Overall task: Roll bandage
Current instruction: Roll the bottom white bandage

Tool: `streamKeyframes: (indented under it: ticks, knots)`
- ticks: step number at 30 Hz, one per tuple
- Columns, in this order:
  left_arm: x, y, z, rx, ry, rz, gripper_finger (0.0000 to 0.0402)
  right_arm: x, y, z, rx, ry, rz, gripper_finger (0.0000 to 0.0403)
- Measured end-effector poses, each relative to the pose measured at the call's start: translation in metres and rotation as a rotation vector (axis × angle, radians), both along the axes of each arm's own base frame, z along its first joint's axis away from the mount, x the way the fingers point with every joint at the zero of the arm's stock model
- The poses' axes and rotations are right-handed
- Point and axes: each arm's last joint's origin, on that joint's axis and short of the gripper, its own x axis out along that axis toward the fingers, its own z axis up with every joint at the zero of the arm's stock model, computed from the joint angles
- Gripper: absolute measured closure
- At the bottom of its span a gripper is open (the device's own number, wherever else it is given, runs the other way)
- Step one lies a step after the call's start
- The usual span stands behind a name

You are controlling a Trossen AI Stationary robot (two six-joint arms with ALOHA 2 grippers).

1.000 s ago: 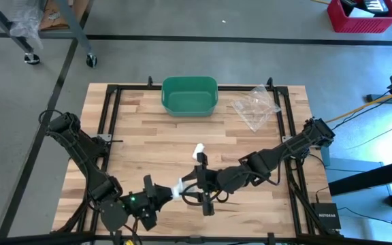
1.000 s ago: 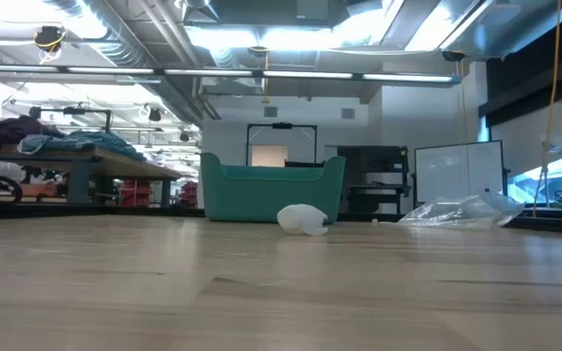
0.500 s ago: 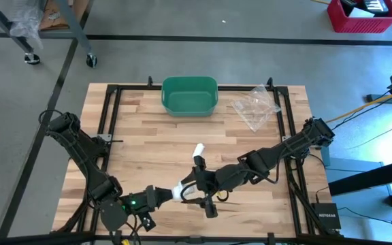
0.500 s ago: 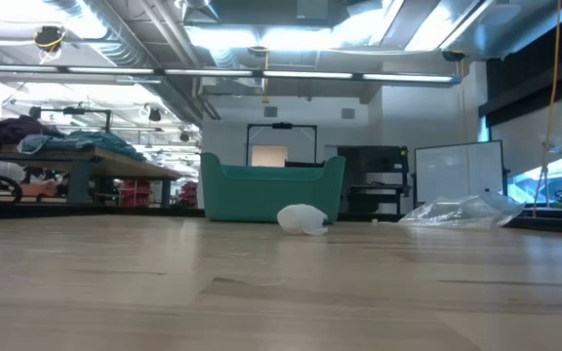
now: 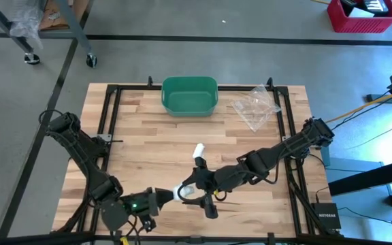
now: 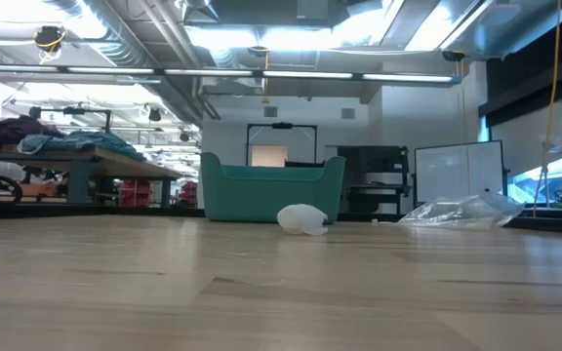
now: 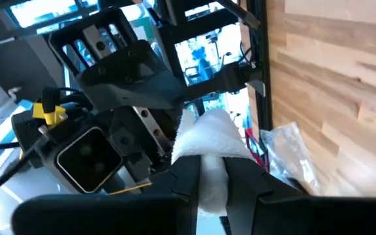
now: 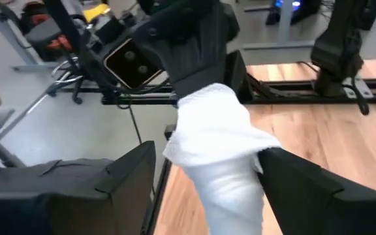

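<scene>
The bandage is white gauze. Its rolled part [image 5: 177,192] is held above the table's near edge by my left gripper [image 5: 169,196], which is shut on it. The roll [image 8: 214,137] sticks out toward my right gripper [image 5: 190,192]. That gripper is open, one finger [image 8: 126,179] on each side of the gauze; I cannot tell whether they touch it. A separate white piece lies on the table, and shows in the low view as a white lump [image 6: 302,219]. My left gripper pinches the bandage's rolled part [image 7: 211,177] between its two fingers. The fingers come in about level from the table's left. The roll is lifted clear of the table and reaches past the fingertips toward my right gripper.
A green bin [image 5: 190,95] stands at the far edge, with a crumpled clear plastic bag [image 5: 254,105] to its right. A black frame [image 5: 107,109] runs round the wooden tabletop. Bare wood lies between the bin and the grippers.
My left gripper has rolled about its own long axis with the bandage roll in it, staying in place. My right gripper has spread its fingers away from the gauze and turned slightly.
</scene>
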Motion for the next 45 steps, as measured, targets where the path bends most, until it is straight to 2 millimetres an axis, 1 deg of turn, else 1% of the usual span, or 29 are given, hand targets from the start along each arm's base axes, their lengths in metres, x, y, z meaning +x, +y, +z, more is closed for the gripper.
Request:
streamKeyframes:
  ticks: [5, 13, 15, 20, 25, 28, 32, 34, 38, 45]
  knots:
    - [0.003, 0.003, 0.0, 0.024, 0.009, -0.002, 0.0361, 0.001, 0.001, -0.004, -0.005, 0.023, 0.017, 0.0136]
    - [0.003, 0.003, 0.001, -0.019, -0.005, 0.009, 0.0361, -0.012, -0.005, 0.014, -0.023, -0.017, 0.02, 0.0136]
    - [0.003, 0.003, 0.001, -0.035, -0.01, 0.013, 0.0361, -0.014, -0.006, 0.016, -0.025, -0.018, 0.016, 0.0136]
    - [0.003, 0.003, 0.001, -0.1, -0.026, 0.02, 0.0361, -0.013, -0.006, 0.013, -0.075, -0.019, 0.033, 0.0136]
    - [0.005, 0.005, 0.0, -0.13, -0.033, 0.029, 0.0361, -0.01, -0.004, 0.005, -0.117, 0.013, 0.045, 0.0136]
    - [0.005, 0.005, 0.0, -0.199, -0.049, 0.037, 0.0361, -0.012, -0.006, 0.002, -0.163, 0.046, 0.051, 0.0136]
    - [0.004, 0.004, 0.0, -0.254, -0.065, 0.041, 0.0361, -0.018, -0.009, 0.007, -0.165, 0.057, 0.06, 0.0136]
    - [0.004, 0.004, 0.0, -0.333, -0.091, 0.047, 0.0361, -0.02, -0.009, 0.007, -0.162, 0.063, 0.071, 0.0136]
    - [0.006, 0.005, 0.002, -0.497, -0.145, 0.06, 0.0361, -0.023, -0.011, -0.001, -0.196, 0.145, 0.075, 0.0136]
    - [0.006, 0.004, 0.002, -0.531, -0.156, 0.063, 0.0361, -0.025, -0.012, 0.006, -0.164, 0.118, 0.061, 0.0136]
